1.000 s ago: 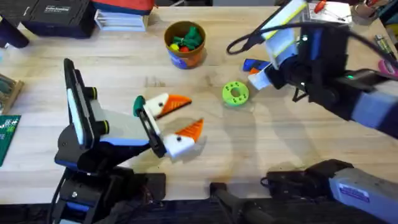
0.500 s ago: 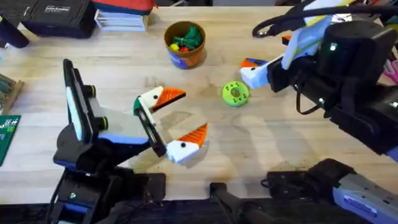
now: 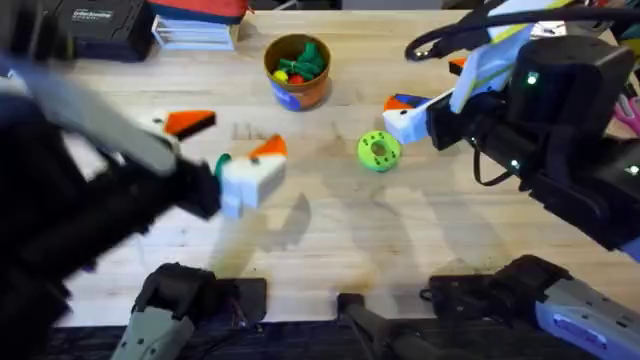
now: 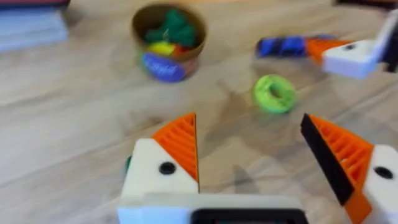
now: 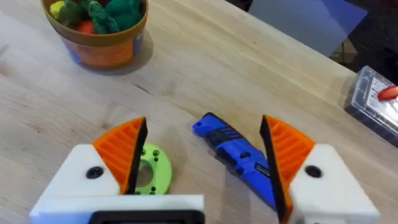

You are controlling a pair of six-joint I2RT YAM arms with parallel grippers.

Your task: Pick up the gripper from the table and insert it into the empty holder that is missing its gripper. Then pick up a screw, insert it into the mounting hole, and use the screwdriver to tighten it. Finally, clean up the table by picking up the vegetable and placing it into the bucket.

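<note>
The table (image 3: 330,250) is of light wood. On it stands the bucket (image 3: 297,70), orange-brown with a blue label, with green, yellow and red vegetables inside. Near it lies a flat lime-green disc (image 3: 378,151). The blue screwdriver (image 5: 239,157) lies just beside the disc. At the far edge are a dark case (image 3: 92,27) and a stack of flat boxes (image 3: 195,32).

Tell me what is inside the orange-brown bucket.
The bucket holds green leafy pieces, a yellow piece and a red-orange one. Whatever lies beneath them is covered.
</note>
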